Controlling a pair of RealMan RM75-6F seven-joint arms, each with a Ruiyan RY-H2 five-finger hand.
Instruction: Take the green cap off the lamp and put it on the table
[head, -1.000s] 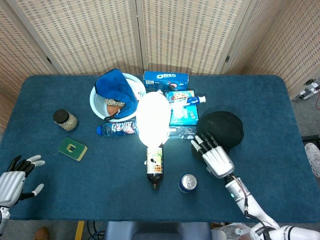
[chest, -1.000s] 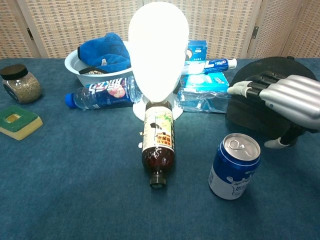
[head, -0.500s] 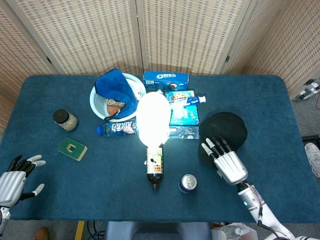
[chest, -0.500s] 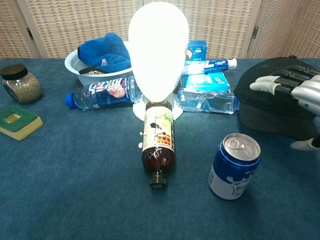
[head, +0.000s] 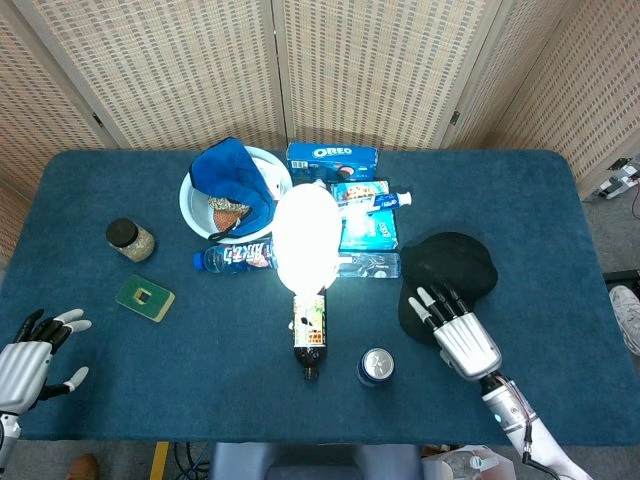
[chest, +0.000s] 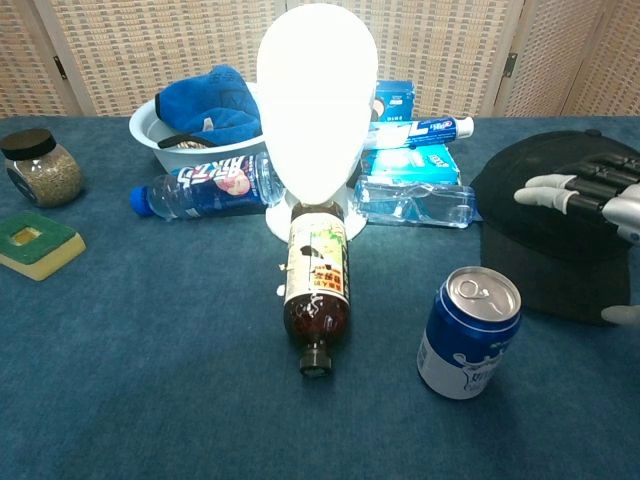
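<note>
The dark green cap (head: 456, 266) lies flat on the blue table (head: 560, 210), right of the glowing white lamp (head: 306, 236). In the chest view the cap (chest: 540, 200) sits at the right edge, its brim toward the front, and the lamp (chest: 316, 90) stands bare. My right hand (head: 461, 336) hovers at the cap's near edge with fingers straight and spread, holding nothing; its fingertips (chest: 560, 192) reach over the brim. My left hand (head: 27, 356) rests open at the near left corner, far from the cap.
A brown bottle (chest: 318, 282) lies in front of the lamp, with a blue can (chest: 470, 330) upright just left of the cap. Behind are a water bottle (chest: 205, 184), a bowl (head: 200, 213) with blue cloth, boxes (head: 332, 158) and goggles (chest: 415, 203). A jar (head: 129, 238) and sponge (head: 144, 297) sit left.
My right hand has drawn back toward the near edge and to the right. The cap shifted slightly right with it and now lies flat, brim spread out. The left hand stayed put.
</note>
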